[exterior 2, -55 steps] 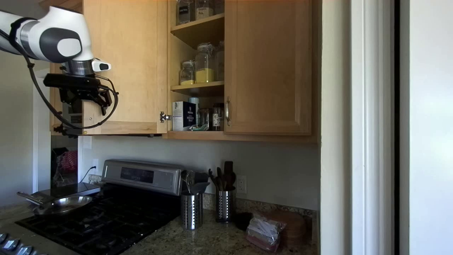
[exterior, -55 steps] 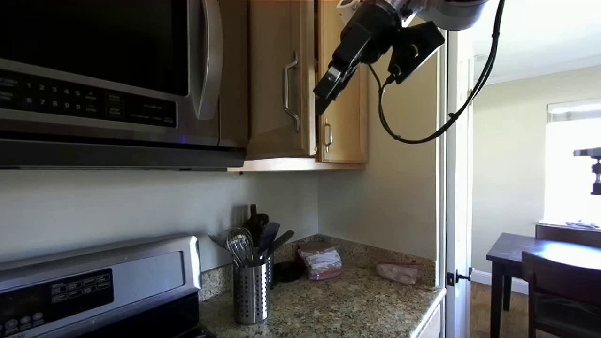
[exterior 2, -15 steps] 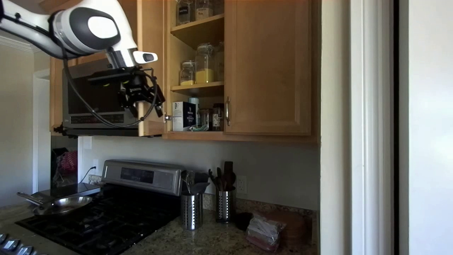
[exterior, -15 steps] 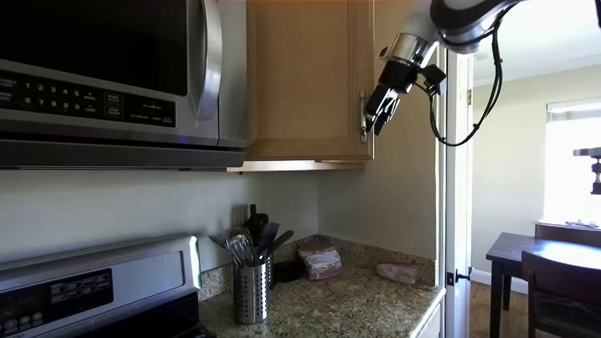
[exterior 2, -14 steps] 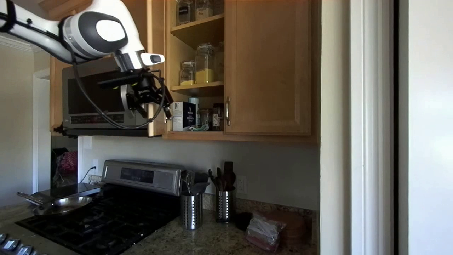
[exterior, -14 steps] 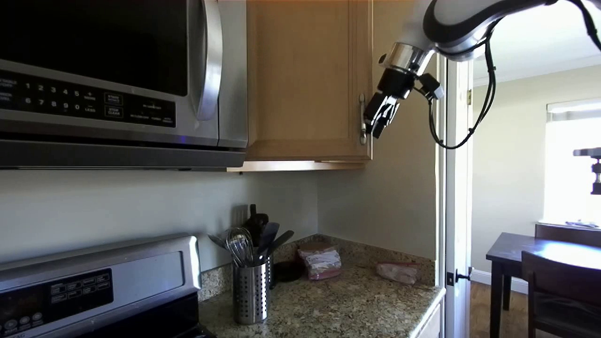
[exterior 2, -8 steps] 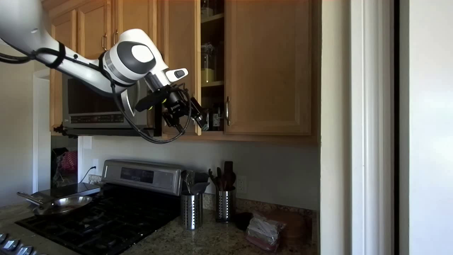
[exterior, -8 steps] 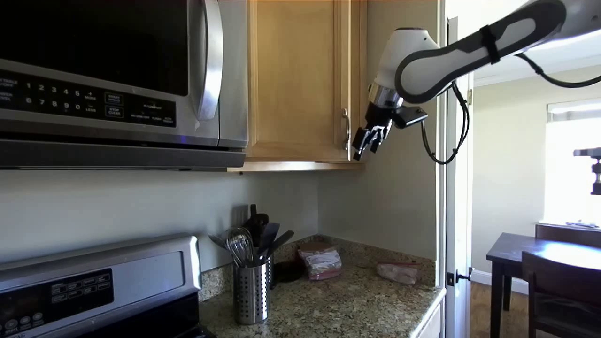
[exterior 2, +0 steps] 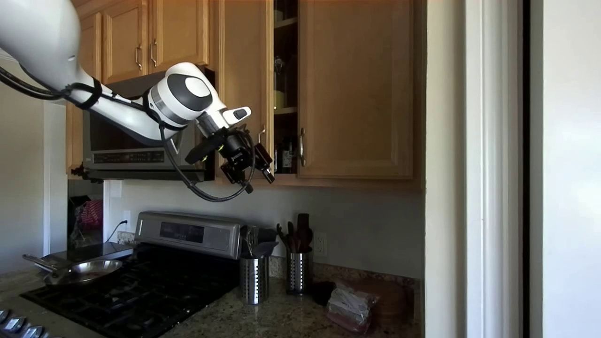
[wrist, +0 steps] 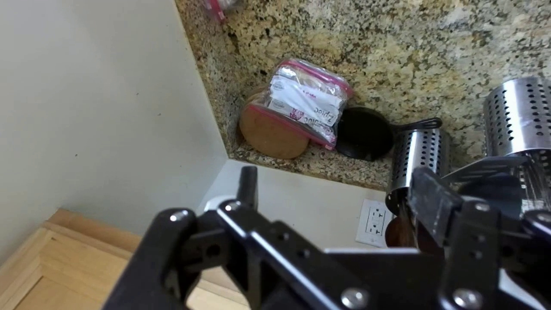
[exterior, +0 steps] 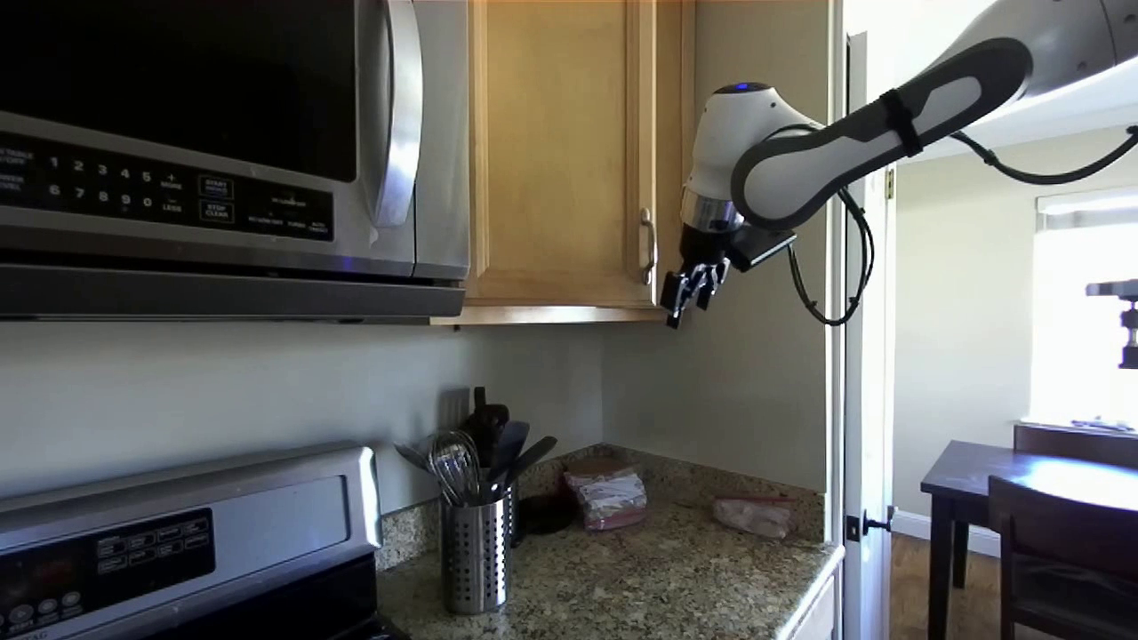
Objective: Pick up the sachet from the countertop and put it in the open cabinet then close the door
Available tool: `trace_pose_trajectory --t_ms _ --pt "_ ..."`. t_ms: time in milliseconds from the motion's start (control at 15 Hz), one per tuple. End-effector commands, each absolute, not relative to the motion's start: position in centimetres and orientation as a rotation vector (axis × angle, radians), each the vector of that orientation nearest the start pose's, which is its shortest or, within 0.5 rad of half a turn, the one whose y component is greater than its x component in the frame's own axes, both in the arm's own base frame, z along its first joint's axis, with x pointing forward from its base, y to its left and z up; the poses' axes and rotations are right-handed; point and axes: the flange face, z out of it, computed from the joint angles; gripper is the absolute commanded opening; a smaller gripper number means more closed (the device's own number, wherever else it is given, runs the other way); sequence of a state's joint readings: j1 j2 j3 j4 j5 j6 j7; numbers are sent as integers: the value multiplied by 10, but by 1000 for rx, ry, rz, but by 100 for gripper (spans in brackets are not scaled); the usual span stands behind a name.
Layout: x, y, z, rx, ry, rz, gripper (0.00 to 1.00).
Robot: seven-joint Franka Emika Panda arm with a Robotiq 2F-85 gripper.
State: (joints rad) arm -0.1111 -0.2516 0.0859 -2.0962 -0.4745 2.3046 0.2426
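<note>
The door of the wooden cabinet stands slightly ajar; it also shows in an exterior view. A narrow dark gap with jars shows between it and the neighbouring shut door. My gripper is at the door's lower free edge, just below its bar handle; I cannot tell if it touches. In the wrist view the gripper is open, with nothing between its fingers. It also shows in an exterior view. The sachet is out of view. The speckled countertop lies below.
Steel utensil holders stand on the countertop near the stove. A pinkish-brown pack and a round tan piece lie in the corner. Another clear bag lies by the wall. The microwave hangs beside the cabinet.
The door has swung from wide open to nearly shut, and the arm has moved along with it and lowered. A small greenish packet earlier seen on the cabinet's lowest shelf is now hidden.
</note>
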Motion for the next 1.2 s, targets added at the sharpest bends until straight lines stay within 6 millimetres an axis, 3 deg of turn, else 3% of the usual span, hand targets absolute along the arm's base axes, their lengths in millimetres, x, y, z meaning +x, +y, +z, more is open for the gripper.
trace_pose_trajectory --t_ms 0,200,533,800,1133 --pt "514 -5 579 -3373 -2 -794 58" --pt "513 8 588 -3298 -15 -850 39" --pt "524 11 607 -3177 145 -1121 8" --pt "536 14 619 -3066 232 -1244 2" --pt "566 14 609 -2950 286 -1327 8"
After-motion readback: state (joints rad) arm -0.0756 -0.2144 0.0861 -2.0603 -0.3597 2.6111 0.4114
